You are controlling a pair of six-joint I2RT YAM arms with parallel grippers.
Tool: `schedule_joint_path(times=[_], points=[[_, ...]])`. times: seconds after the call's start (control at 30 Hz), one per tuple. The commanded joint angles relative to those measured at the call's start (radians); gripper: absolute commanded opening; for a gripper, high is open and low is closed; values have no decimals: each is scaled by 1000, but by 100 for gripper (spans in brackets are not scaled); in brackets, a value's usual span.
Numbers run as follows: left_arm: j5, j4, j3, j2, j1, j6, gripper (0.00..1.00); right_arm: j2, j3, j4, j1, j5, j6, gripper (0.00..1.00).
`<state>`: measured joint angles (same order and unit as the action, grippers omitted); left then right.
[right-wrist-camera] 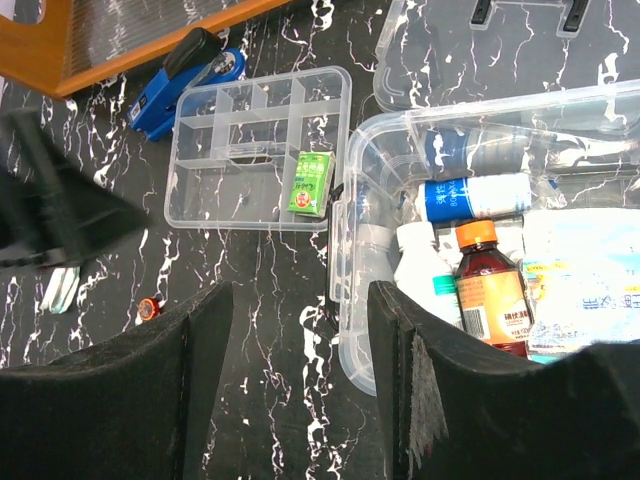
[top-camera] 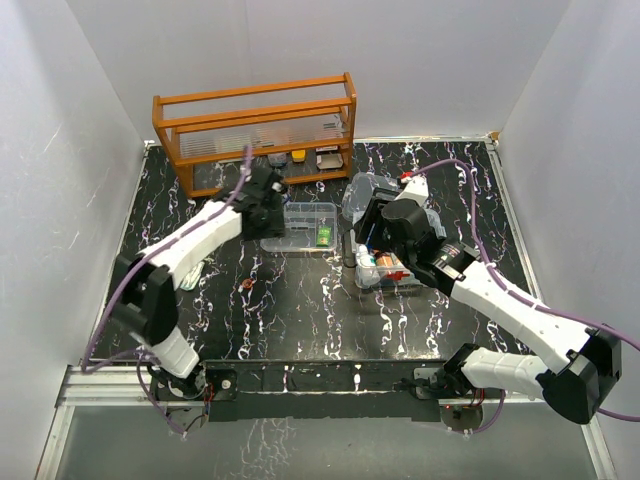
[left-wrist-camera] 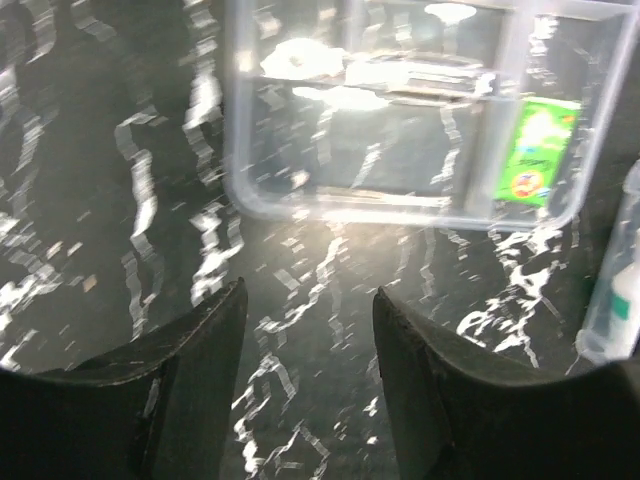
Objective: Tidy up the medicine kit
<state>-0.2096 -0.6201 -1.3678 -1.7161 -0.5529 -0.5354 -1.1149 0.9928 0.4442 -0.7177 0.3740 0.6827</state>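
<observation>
The medicine kit's clear box (top-camera: 385, 272) stands right of centre and holds several bottles, among them an orange-capped brown one (right-wrist-camera: 488, 290) and white ones. Its rim (right-wrist-camera: 352, 300) shows in the right wrist view. The clear divided tray insert (top-camera: 298, 215) lies to the box's left, with a green packet (top-camera: 324, 237) in one compartment. The tray (right-wrist-camera: 240, 150) and packet (right-wrist-camera: 310, 183) show in the right wrist view, and both tray (left-wrist-camera: 300, 150) and packet (left-wrist-camera: 535, 150) in the left wrist view. The clear lid (top-camera: 362, 195) lies behind the box. My left gripper (left-wrist-camera: 310, 290) is open and empty beside the tray's left end. My right gripper (right-wrist-camera: 300, 290) is open and empty over the box's left edge.
The orange wooden rack (top-camera: 255, 130) stands at the back, with small items (top-camera: 298, 157) under it. A blue tool (right-wrist-camera: 185, 85) lies near the rack. A small red item (top-camera: 247, 287) and a pale item (top-camera: 190, 275) lie on the black marbled table. White walls enclose the table.
</observation>
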Motion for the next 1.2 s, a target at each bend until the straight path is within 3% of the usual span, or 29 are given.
schedule_joint_path(times=[0.0,0.17,0.33,0.77,0.97,1.17], points=[[-55,-60,173,221,99,-45,55,28,-7,-54,5,0,1,54],[-93,-87,321,357,224,-52,73,19,-12,-67,4,-19,7,54],[-132,-109,356,389,340,-3,80,11,-13,-69,5,-25,11,54],[9,30,371,172,621,39,92,21,-40,-91,5,-32,37,54],[86,35,390,125,634,40,90,20,-44,-95,5,-21,26,54],[189,35,448,135,634,52,75,10,-42,-102,5,-30,16,54]])
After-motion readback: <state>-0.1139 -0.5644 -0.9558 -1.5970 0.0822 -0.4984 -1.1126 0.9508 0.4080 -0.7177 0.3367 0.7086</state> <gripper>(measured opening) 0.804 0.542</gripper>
